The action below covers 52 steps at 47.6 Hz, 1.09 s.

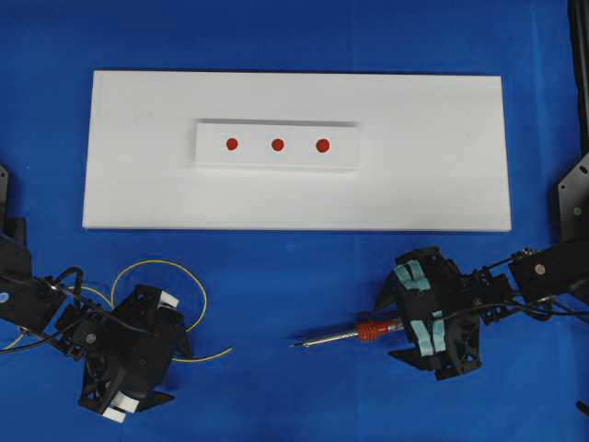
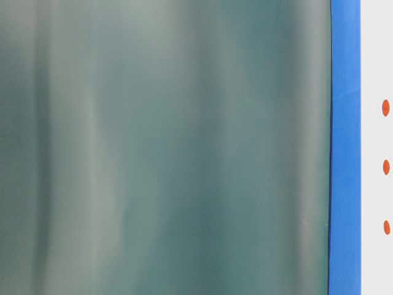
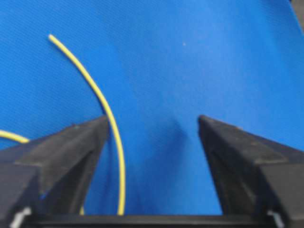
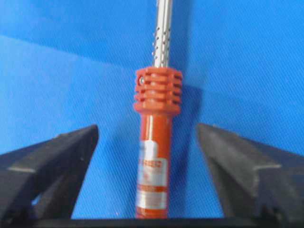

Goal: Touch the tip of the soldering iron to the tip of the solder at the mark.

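A white board (image 1: 294, 184) lies toward the worktop's (image 1: 294, 37) far edge, carrying a small white block (image 1: 276, 158) with three red marks (image 1: 277, 145). Near the front edge, the right gripper (image 1: 391, 322) stands released, fingers (image 4: 57, 156) apart astride the soldering iron (image 1: 345, 335), untouched. At the front-left corner, the left gripper (image 1: 179, 327) is likewise released over the solder (image 3: 102, 102).

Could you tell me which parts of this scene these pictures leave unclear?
- Table-level view: a blurred grey-green surface fills most of it, hiding both arms and tools.
- Overhead view: the left gripper covers part of the solder.
- Overhead view: the right gripper hides the rear of the soldering iron.
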Motion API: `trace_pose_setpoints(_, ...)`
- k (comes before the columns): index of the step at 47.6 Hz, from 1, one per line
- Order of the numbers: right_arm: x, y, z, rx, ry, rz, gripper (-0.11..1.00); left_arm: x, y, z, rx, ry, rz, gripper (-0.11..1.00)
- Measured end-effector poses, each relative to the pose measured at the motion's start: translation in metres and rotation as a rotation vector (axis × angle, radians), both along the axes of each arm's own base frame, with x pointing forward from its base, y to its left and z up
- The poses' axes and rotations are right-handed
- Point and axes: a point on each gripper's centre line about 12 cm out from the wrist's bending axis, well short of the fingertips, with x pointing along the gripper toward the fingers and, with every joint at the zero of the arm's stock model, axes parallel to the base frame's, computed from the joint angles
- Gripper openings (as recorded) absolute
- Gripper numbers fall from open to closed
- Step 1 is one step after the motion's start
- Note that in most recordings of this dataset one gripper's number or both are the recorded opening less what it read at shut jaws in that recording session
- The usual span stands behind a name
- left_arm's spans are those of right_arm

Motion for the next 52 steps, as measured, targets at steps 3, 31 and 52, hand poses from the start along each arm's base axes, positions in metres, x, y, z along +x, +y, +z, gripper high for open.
trace_pose_setpoints(3, -0.001, 0.0, 0.004, 0.0, -0.002, 0.003, 0.91, -0.001, 0.002, 0.005, 0.005, 0.008, 0.003, 0.77)
trace_pose_setpoints(31, -0.027, -0.081, 0.162, -0.105, -0.273, -0.111, 0.87, -0.001, 0.075, 0.119, 0.008, -0.168, 0.144, 0.74)
trace_pose_setpoints(52, -0.063, -0.148, 0.188, -0.229, -0.42, -0.316, 0.87, -0.019, 0.156, 0.149, 0.16, -0.421, 0.276, 0.74)
